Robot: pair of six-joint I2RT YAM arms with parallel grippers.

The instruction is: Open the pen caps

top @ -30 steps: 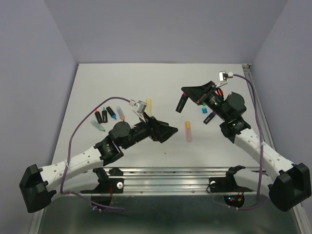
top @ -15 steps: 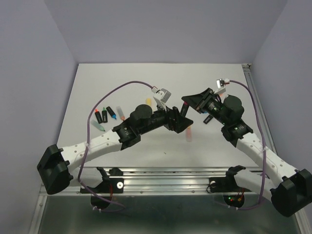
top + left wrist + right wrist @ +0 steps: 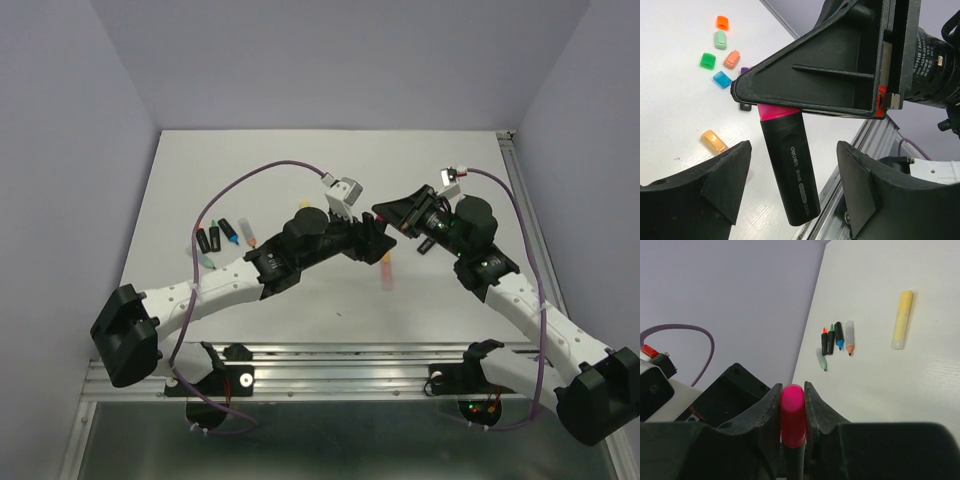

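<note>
Swinging right and far since 1 second ago, the left arm has brought the left gripper (image 3: 792,165) up to the right gripper (image 3: 792,395), above the middle of the surface (image 3: 300,170). The right gripper is clamped on the pink cap (image 3: 792,415) of a highlighter. Its black highlighter body (image 3: 792,175) hangs down between the left gripper's fingers, which stand apart on either side without touching it. I judge the step in hand to be the handover grasp. Next, the left fingers need to close squarely on the body, then the 2 arms pull apart along the pen's axis. Loose caps (image 3: 707,60) lie to the right on the surface, and uncapped pens (image 3: 215,240) lie at the left.
</note>
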